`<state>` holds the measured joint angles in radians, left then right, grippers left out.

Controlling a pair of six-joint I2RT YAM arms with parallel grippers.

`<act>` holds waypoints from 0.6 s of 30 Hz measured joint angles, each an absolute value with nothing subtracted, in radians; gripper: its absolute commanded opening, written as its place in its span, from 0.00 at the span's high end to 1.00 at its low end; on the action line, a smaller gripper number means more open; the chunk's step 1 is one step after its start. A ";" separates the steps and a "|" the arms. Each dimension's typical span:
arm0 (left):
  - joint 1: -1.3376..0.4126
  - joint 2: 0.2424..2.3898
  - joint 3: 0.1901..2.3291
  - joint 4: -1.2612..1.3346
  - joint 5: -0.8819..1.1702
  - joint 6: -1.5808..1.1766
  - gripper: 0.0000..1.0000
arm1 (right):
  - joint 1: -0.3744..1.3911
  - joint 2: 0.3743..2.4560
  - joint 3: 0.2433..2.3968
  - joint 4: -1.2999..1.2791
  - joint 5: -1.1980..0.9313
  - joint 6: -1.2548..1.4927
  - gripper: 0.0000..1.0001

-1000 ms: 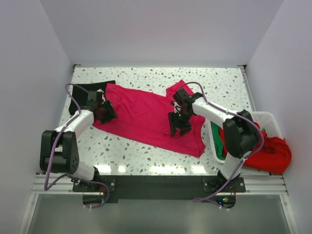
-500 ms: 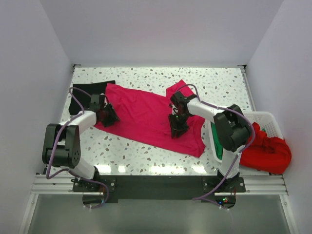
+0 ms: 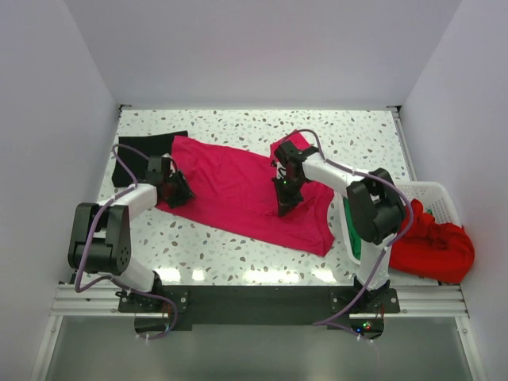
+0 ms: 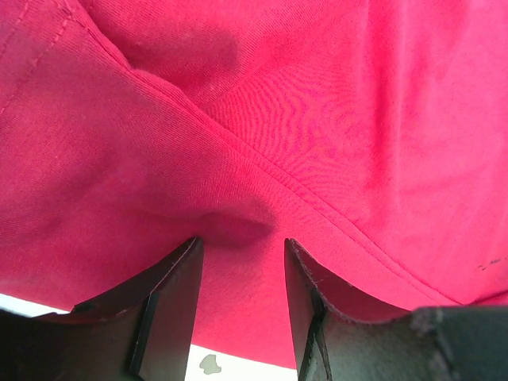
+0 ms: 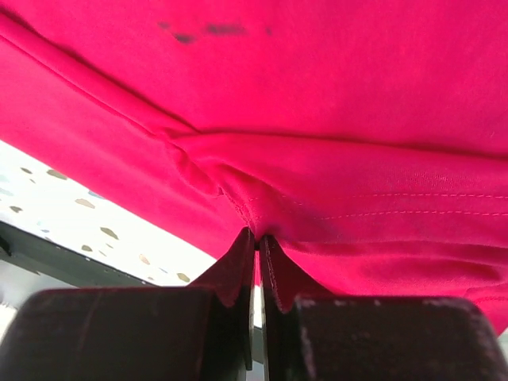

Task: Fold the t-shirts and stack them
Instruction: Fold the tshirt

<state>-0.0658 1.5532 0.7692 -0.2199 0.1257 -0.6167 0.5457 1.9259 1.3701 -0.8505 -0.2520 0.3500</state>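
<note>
A magenta-pink t-shirt (image 3: 230,186) lies spread across the middle of the table. My left gripper (image 3: 178,190) rests on its left edge, jaws apart; in the left wrist view the gripper (image 4: 240,242) straddles flat pink cloth (image 4: 317,119) near a seam, with the hem just below. My right gripper (image 3: 284,208) is on the shirt's right part. The right wrist view shows it (image 5: 259,234) shut on a pinched ridge of pink cloth (image 5: 317,95) at a stitched seam. A black t-shirt (image 3: 147,147) lies at the far left, partly under the pink one.
A white lattice basket (image 3: 432,194) stands at the right edge of the table, with a red t-shirt (image 3: 436,246) hanging over its side and green cloth (image 3: 355,230) inside. Speckled tabletop (image 3: 238,254) shows in front of the pink shirt. White walls enclose three sides.
My right gripper has closed from open onto a pinch of the pink shirt and shifted slightly toward the far side. The left gripper has edged slightly along the shirt's left edge.
</note>
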 measured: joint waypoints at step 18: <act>-0.066 1.525 0.720 -0.158 0.126 -0.608 0.50 | 0.546 2.097 1.647 -0.948 -0.198 0.294 0.91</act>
